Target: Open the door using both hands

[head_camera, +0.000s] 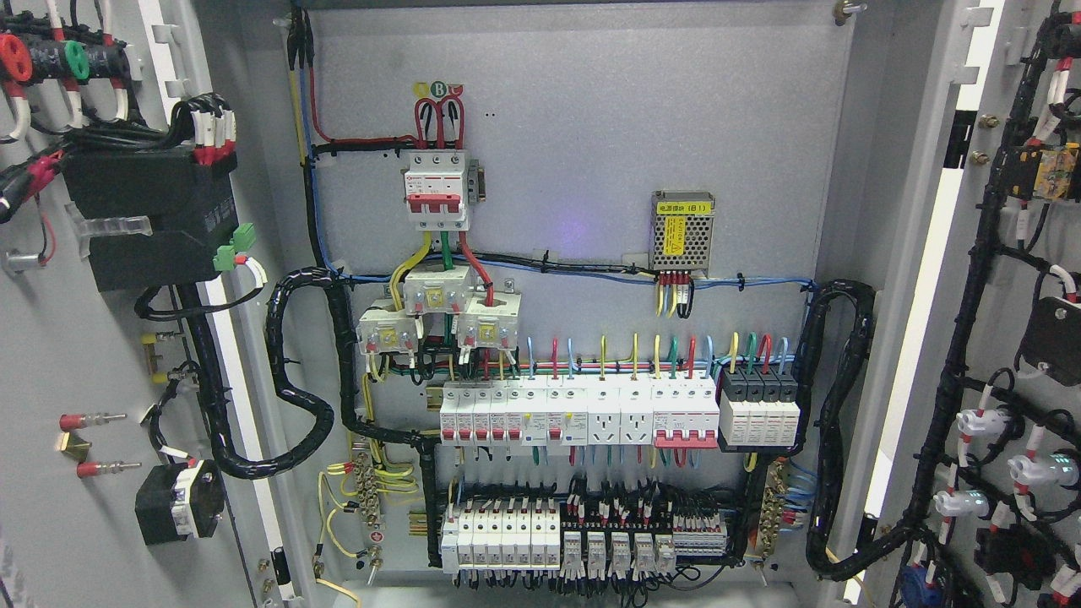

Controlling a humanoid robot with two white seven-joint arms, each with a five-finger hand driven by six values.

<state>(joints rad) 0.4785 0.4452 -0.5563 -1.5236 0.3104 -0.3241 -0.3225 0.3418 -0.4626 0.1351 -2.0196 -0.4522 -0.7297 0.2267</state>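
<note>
An electrical cabinet stands with both doors swung wide. The left door (93, 355) shows its inner face, with a black box, wires and coloured plugs fixed to it. The right door (1013, 338) also shows its inner face, lined with black cable looms and white lamp backs. Between them the grey back panel (591, 127) is in full view. Neither of my hands nor any arm shows in the head view.
On the panel sit a red-switched main breaker (437, 190), a perforated power supply (682, 230), a row of white breakers (578, 414) and lower terminal blocks (583, 540). Thick black cable bundles (836, 439) loop from panel to each door.
</note>
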